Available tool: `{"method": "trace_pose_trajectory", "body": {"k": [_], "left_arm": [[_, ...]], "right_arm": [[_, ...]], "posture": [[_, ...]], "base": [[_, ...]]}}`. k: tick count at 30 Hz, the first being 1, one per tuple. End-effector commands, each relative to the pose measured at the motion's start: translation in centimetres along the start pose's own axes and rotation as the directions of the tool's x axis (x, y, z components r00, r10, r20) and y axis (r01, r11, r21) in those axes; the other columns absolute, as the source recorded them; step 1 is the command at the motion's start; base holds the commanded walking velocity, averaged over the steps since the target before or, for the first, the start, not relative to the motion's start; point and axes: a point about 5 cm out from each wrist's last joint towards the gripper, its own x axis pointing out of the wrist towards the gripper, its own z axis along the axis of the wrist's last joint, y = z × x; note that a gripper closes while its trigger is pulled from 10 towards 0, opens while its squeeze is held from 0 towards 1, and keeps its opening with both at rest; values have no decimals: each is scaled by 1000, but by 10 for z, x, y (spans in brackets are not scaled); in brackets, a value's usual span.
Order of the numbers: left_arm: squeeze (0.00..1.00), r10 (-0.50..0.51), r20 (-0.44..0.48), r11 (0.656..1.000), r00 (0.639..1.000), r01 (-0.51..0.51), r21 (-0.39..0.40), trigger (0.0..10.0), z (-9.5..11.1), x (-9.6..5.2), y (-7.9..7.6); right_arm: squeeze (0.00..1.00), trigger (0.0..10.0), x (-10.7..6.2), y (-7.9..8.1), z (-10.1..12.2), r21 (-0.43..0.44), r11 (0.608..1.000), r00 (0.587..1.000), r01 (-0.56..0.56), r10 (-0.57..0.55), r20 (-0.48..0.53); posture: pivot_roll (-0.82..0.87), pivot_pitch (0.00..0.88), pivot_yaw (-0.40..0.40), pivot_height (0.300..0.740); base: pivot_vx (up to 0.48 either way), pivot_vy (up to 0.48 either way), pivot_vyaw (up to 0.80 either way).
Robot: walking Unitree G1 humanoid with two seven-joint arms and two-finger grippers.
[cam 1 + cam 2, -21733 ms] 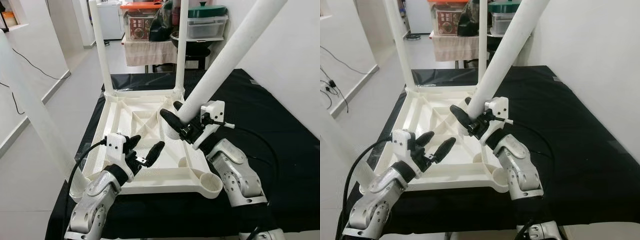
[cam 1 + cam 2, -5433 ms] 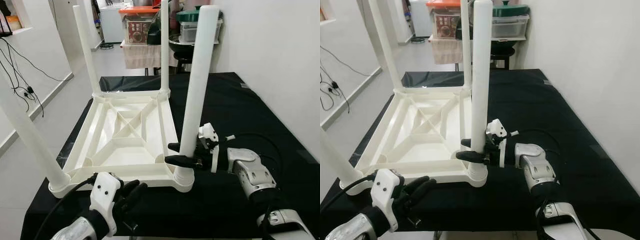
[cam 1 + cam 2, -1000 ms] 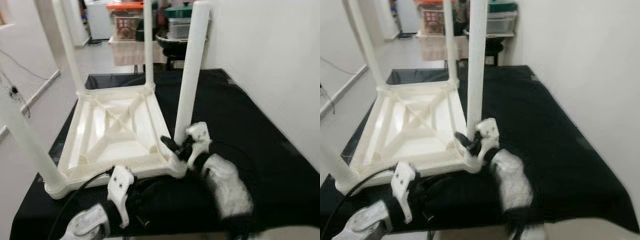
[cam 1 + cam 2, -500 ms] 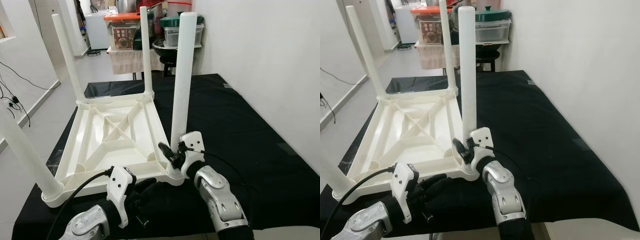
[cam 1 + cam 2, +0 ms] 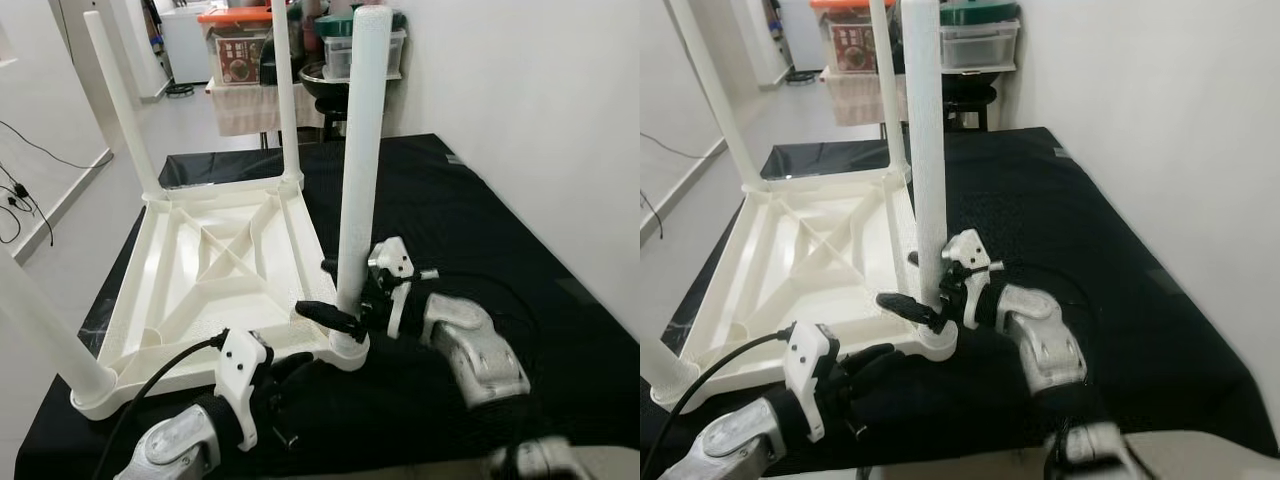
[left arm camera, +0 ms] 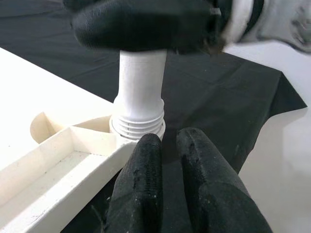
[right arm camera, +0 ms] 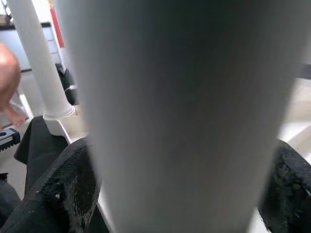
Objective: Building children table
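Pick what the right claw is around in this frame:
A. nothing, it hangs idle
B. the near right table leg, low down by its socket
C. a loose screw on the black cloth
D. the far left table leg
B: the right claw has a finger on each side of the upright leg, just above its corner socket in the upturned tabletop.

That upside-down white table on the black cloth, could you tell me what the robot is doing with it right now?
The robot is assembling a children's table. The white tabletop lies upside down on a black-covered surface, with four legs standing up from its corners. The right gripper is open around the near-right leg just above its corner socket, with the leg upright and seated in it. The left gripper hovers low in front of that corner, fingers together, holding nothing.
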Motion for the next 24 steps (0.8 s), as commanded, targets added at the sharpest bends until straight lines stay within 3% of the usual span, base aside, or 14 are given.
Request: {"method": "trace_pose_trajectory", "body": {"k": [1, 3, 4, 5, 6, 16, 18, 20, 22, 23, 24], "left_arm": [[0, 3, -14, 1000, 1000, -3, 3, 10000, -3, 0, 1], [0, 3, -17, 1000, 1000, -3, 4, 10000, -5, -1, 2], [0, 3, -18, 1000, 1000, -3, 5, 10000, -5, -1, 2], [0, 3, -18, 1000, 1000, -3, 5, 10000, -5, -1, 2], [0, 3, -20, 1000, 1000, -3, 5, 10000, -6, -2, 2], [0, 0, -21, 1000, 1000, 0, 0, 10000, -6, -3, 1], [0, 1, -21, 1000, 1000, -1, 0, 10000, -6, -3, 1], [0, 3, -19, 1000, 1000, -3, -1, 10000, -5, -4, 0], [0, 4, -17, 1000, 1000, -4, -1, 10000, -4, -5, 0], [0, 4, -17, 1000, 1000, -4, -1, 10000, -4, -5, 0], [0, 5, -15, 1000, 1000, -5, -2, 10000, -3, -7, 1]], "right_arm": [[0, 10000, 6, 1, 0, 7, 999, 999, -35, 35, 9], [0, 10000, 9, -5, 2, 53, 997, 998, -52, 50, 26], [0, 4667, 10, -5, 2, 72, 995, 997, -70, 67, 32], [0, 4667, 10, -5, 2, 72, 995, 997, -70, 67, 32], [0, 0, 10, -6, 0, 77, 994, 997, -77, 75, 29], [0, 0, 0, -5, -5, 57, 996, 996, -73, 70, 49], [0, 0, -2, -4, -7, 53, 998, 999, -33, 30, 41], [0, 0, -4, 1, -15, 52, 994, 995, 94, -95, 12], [0, 0, 1, 11, -22, 56, 921, 921, 385, -387, 36], [0, 0, 1, 11, -22, 56, 921, 921, 385, -387, 36], [0, 0, -5, 17, -34, 120, 715, 720, 689, -694, 5]], "posture": [[49, 0, 0, 740], [50, 0, 0, 740], [50, 0, 0, 740], [50, 0, 0, 740], [60, 0, -2, 740], [52, 0, 4, 740], [52, 0, 4, 740], [49, 0, 0, 740], [46, 0, -8, 740], [46, 0, -8, 740], [30, 0, 2, 740]], "base": [[0, 0, 0], [0, 0, 0], [0, 0, 0], [0, 0, 0], [0, 0, 0], [0, 0, 0], [0, 0, 0], [0, 0, 0], [0, 0, 0], [0, 0, 0], [0, 0, 0]]}}
